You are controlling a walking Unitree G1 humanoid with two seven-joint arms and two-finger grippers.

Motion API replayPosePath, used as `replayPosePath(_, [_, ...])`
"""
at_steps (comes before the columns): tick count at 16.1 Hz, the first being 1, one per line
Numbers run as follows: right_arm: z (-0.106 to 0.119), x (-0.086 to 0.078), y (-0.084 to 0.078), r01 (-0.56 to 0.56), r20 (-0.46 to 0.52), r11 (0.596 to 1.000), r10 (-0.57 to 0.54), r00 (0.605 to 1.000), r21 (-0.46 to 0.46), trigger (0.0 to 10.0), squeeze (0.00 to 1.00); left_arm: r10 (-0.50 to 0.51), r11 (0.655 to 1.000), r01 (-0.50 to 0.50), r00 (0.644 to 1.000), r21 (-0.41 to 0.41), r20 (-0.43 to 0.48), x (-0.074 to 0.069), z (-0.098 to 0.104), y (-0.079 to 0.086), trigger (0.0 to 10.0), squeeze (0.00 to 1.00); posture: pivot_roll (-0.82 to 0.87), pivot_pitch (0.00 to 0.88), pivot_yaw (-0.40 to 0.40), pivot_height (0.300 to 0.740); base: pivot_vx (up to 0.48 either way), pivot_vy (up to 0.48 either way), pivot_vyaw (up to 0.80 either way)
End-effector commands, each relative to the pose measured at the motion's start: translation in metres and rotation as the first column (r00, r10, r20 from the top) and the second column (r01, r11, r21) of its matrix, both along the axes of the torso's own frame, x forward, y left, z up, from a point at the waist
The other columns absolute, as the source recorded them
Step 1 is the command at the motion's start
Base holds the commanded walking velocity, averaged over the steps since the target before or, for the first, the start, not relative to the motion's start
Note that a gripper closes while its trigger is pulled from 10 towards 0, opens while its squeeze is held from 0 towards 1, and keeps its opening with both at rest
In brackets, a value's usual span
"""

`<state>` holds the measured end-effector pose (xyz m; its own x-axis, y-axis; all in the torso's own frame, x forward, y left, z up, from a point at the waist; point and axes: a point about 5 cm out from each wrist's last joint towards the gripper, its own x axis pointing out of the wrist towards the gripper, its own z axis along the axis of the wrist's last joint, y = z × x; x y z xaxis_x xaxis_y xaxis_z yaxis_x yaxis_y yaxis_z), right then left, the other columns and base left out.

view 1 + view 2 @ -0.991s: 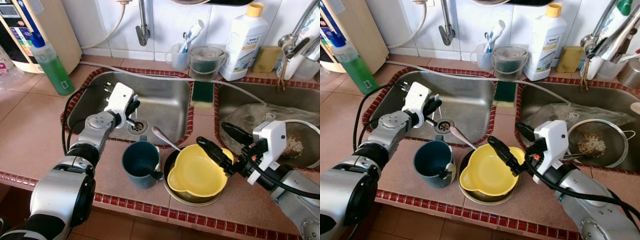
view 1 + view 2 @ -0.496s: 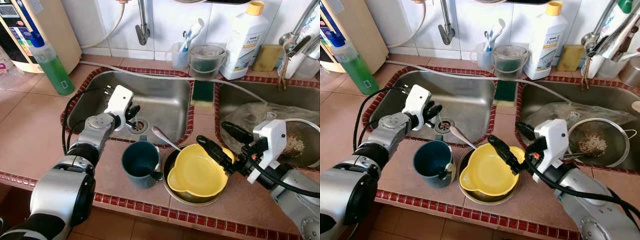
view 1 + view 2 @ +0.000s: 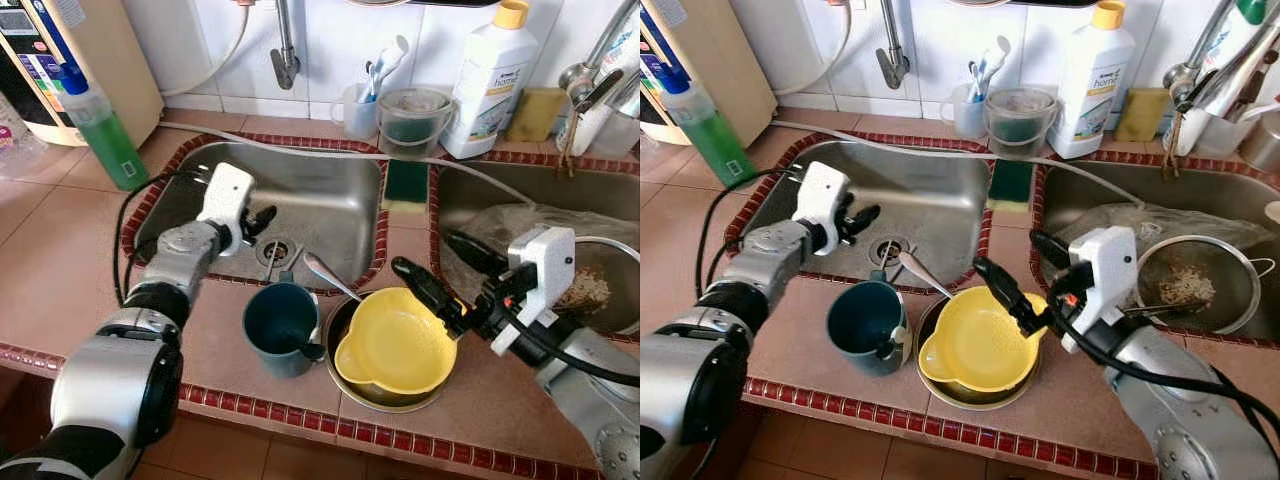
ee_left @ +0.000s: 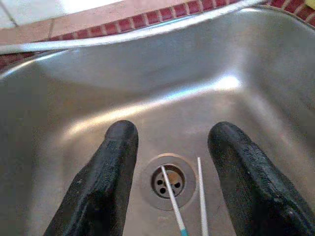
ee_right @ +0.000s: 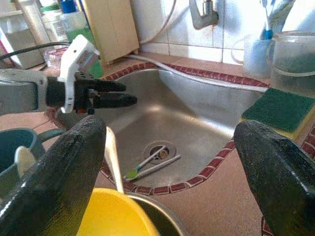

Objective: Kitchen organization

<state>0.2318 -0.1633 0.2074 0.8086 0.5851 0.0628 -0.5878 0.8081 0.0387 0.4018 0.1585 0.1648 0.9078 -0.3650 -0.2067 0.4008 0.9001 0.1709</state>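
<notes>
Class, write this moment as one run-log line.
left pincer: open, over steel sink drain | right pincer: open, above yellow plastic bowl | dark teal mug: beside bowl

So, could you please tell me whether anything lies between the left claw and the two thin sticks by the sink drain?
Nothing visible does. The left claw hangs open over the left sink basin, and the two thin sticks lie on the drain directly beyond its fingertips, with bare steel around them.
</notes>
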Motion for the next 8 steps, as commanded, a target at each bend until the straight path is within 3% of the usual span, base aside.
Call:
replayPosePath(1, [0.001, 0.003, 0.001, 0.016, 0.011, 1.000, -0.016, 1.000, 0.011, 10.0, 0.00, 0.014, 1.000, -0.013, 0.998, -0.020, 0.053, 0.004, 0.016, 0.008, 10.0, 1.00, -0.28, 0.127, 0.095, 0.740, 0.000, 0.000, 0.00])
replayPosePath(5, [0.004, 0.017, -0.002, 0.108, 0.057, 0.992, -0.111, 0.992, 0.068, 10.0, 0.00, 0.032, 0.997, -0.017, 0.984, -0.082, 0.178, 0.001, 0.031, 0.023, 10.0, 0.96, -0.24, 0.114, 0.089, 0.740, 0.000, 0.000, 0.00])
replayPosePath(6, [0.003, 0.019, -0.001, 0.119, 0.062, 0.990, -0.123, 0.990, 0.076, 10.0, 0.00, 0.020, 0.996, 0.000, 0.977, -0.093, 0.212, -0.001, 0.033, 0.024, 10.0, 0.00, -0.24, 0.113, 0.088, 0.740, 0.000, 0.000, 0.00])
replayPosePath(8, [0.002, 0.021, 0.001, 0.119, 0.067, 0.990, -0.124, 0.990, 0.072, 10.0, 0.00, 0.012, 0.995, 0.012, 0.973, -0.103, 0.232, -0.004, 0.033, 0.025, 10.0, 0.00, -0.22, 0.107, 0.085, 0.740, 0.000, 0.000, 0.00])
